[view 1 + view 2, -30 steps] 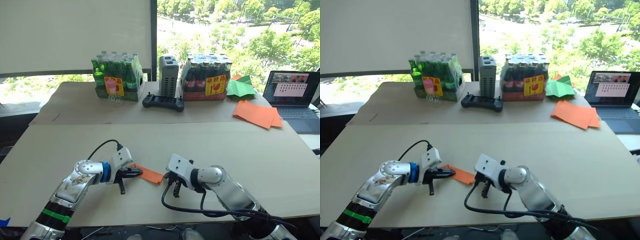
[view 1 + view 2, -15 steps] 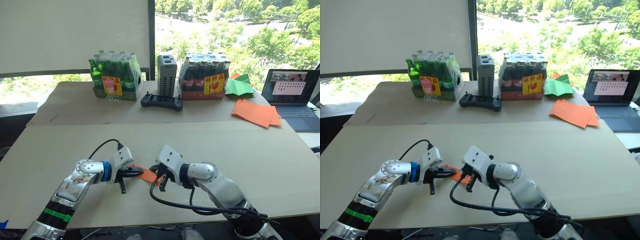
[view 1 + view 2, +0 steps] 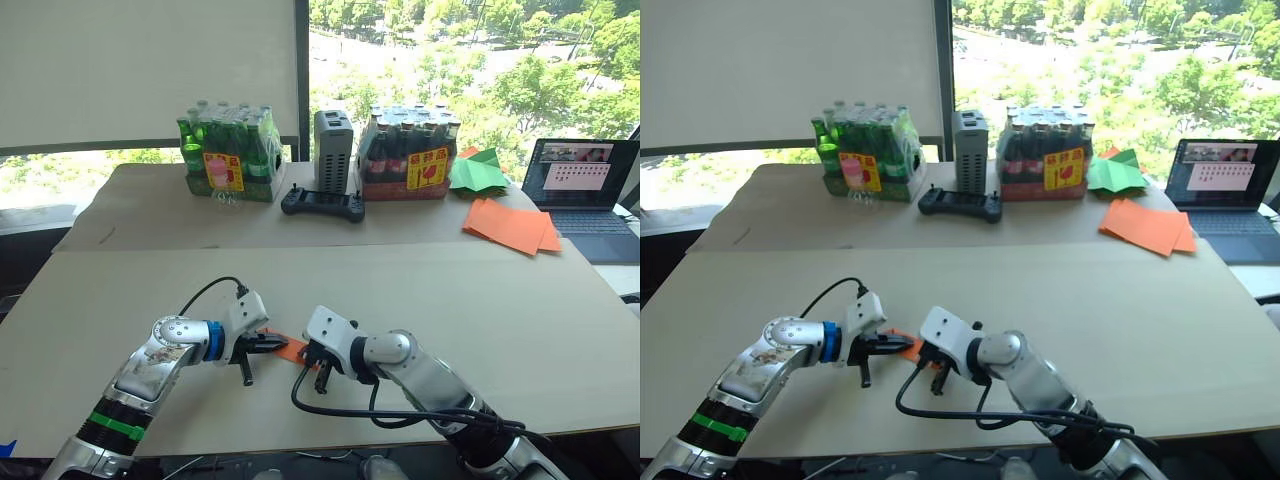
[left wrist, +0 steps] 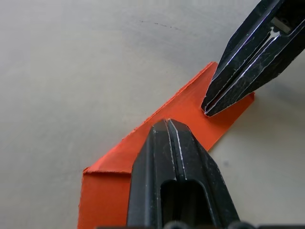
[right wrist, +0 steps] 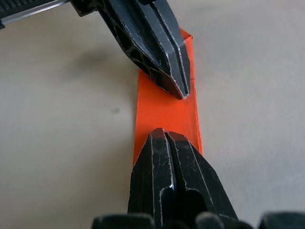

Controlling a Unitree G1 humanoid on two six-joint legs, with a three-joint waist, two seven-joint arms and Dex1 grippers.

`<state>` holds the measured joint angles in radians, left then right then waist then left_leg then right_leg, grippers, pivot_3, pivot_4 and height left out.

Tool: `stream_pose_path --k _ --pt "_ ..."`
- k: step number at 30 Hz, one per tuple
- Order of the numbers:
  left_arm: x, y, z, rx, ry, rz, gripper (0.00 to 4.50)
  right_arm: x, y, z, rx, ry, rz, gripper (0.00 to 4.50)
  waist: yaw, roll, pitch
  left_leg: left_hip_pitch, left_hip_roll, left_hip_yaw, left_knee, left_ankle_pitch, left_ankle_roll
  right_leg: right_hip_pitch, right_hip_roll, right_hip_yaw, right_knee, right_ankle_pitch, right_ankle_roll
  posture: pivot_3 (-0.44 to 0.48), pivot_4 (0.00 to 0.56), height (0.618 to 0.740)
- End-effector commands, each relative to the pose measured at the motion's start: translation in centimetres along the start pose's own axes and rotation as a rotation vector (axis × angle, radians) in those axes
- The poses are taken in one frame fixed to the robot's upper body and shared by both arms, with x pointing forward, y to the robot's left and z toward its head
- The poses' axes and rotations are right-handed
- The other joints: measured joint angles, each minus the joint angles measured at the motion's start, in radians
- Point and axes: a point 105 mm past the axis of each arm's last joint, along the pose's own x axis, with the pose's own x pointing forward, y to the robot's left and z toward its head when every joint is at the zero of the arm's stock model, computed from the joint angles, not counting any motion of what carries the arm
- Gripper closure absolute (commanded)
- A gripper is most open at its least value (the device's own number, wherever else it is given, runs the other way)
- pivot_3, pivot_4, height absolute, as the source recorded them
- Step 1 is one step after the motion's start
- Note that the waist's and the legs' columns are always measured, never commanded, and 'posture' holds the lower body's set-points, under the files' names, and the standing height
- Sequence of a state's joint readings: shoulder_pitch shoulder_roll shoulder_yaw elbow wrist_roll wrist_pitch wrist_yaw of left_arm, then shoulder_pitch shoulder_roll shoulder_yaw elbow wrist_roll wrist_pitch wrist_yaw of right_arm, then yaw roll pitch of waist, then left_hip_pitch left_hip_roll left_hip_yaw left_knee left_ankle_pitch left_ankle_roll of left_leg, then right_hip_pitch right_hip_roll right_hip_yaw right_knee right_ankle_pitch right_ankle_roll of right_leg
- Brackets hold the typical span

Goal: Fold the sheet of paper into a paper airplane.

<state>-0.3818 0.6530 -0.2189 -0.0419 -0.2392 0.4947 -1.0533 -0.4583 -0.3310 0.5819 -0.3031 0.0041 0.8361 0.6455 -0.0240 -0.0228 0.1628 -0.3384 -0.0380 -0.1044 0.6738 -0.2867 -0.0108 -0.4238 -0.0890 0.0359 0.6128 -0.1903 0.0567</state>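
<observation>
- Orange paper airplane [image 4: 190, 112] lies flat on the pale counter [image 3: 480, 300], a narrow layered strip pinned between the two grippers.
- Left gripper [image 3: 283, 344] has its two black fingers pressed together into one point, tip down on the strip; from these views I cannot say for certain whether any layer is pinched between them or just pressed under the tip.
- Right gripper [image 3: 318, 384] is closed the same way, its fingers together, planted on the strip just beyond the left one's tip.
- Seen from the right wrist, the left gripper's point sits straight ahead on the far stretch of the strip, with a short bare run of orange between the two tips.
- Step in hand, as I read it: holding down and flattening a late fold, both tips acting as weights on the crease.
- Next move, by my judgement: one tip stays as an anchor while the other slides along the fold line to sharpen it, or opens to lift an edge for the wing fold.
- Risk: thin paper on a smooth top may skid or rotate if the anchor lifts too soon.
- Well beyond both grippers: the pile of orange sheets [image 3: 512, 228], green paper shape [image 3: 482, 174] and bottle packs [image 3: 233, 155].
</observation>
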Motion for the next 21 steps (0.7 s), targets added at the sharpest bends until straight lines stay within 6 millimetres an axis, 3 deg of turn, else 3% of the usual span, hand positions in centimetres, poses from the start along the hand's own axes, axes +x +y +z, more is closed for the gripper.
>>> stream_pose_path --k 1,12,21 --pt "0.4 -0.1 0.5 0.062 0.016 -0.063 4.50 0.3 0.2 -2.2 0.026 0.093 0.004 4.48 0.000 0.000 0.000 0.000 0.000 0.000 0.000 0.000 0.000 0.000 0.000 0.000 0.000 0.000 0.000 0.000 0.150 0.723" --pt "1.4 0.2 -1.4 0.125 0.120 -0.131 4.50 0.3 0.2 -1.9 0.032 0.092 0.000 4.48 -0.001 0.000 0.000 0.001 0.000 0.000 -0.001 0.000 0.000 0.000 0.000 0.000 0.000 0.000 0.000 0.000 0.150 0.723" --pt "0.7 0.5 -3.0 0.101 0.167 -0.126 4.50 0.4 0.2 -2.0 0.026 0.101 0.001 4.48 -0.003 0.000 -0.001 0.001 0.000 0.000 -0.001 0.000 0.000 0.001 0.000 0.000 0.000 0.000 0.000 0.000 0.150 0.723"
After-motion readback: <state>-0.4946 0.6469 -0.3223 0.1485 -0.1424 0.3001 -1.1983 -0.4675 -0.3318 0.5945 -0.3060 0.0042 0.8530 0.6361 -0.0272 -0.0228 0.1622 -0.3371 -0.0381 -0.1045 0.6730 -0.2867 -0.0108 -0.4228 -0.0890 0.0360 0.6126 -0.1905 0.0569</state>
